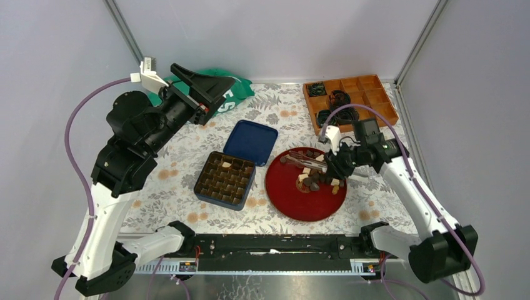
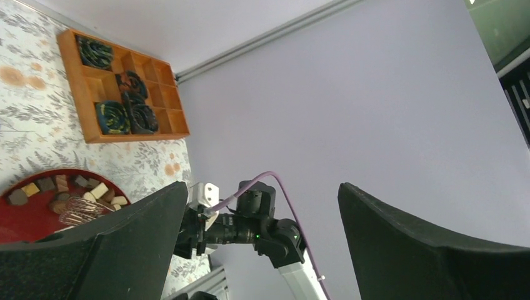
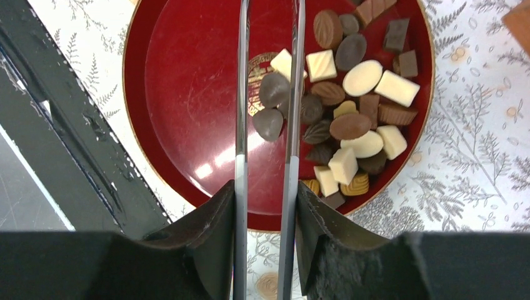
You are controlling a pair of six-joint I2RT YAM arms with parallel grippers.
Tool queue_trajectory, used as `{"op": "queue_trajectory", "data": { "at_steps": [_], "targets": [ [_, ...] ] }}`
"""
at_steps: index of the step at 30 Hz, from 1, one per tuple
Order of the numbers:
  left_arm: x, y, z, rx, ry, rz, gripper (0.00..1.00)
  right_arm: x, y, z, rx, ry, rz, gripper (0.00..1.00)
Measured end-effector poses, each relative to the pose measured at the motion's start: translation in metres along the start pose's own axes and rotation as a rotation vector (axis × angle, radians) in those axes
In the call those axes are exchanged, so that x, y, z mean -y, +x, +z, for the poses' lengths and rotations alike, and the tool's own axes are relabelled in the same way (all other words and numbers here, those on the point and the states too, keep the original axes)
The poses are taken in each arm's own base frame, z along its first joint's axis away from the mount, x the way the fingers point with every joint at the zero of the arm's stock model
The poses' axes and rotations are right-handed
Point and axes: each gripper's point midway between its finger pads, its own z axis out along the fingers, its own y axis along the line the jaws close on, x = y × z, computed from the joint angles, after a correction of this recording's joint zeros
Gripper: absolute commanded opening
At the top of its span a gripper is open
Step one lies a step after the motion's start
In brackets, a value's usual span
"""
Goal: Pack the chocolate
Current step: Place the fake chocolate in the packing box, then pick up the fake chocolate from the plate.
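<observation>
Our right gripper (image 1: 336, 167) is clamped on tongs (image 3: 240, 94) over the plate (image 1: 294, 200), right of centre, where the chocolate (image 3: 350, 125) lies heaped. Our left gripper (image 1: 209, 92), raised at upper left, gapes wide and holds nothing.

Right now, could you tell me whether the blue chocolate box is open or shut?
Open: the box shows its gridded compartments, and its blue lid lies flat beside it.
</observation>
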Motion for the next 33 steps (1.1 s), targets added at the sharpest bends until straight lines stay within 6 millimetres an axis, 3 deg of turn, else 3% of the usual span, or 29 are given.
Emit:
{"op": "queue_trajectory", "data": {
  "at_steps": [6,14,26,29,33],
  "targets": [
    [0.008,0.016,0.002,-0.054,0.020,-0.008,0.99,-0.010,0.023,-0.010,-0.012,0.011,0.018,0.41],
    [0.012,0.039,0.006,-0.127,0.030,-0.007,0.99,-0.014,0.039,-0.017,-0.044,0.035,0.017,0.41],
    [0.017,0.055,0.005,-0.168,0.052,0.007,0.99,-0.001,0.059,-0.027,-0.130,0.118,0.049,0.41],
    [0.004,0.057,0.008,-0.144,0.041,0.040,0.99,0.002,0.065,-0.030,-0.152,0.138,0.066,0.40],
    [-0.045,0.060,0.011,-0.079,-0.015,0.211,0.99,0.004,0.072,-0.034,-0.182,0.154,0.089,0.40]
  ]
}}
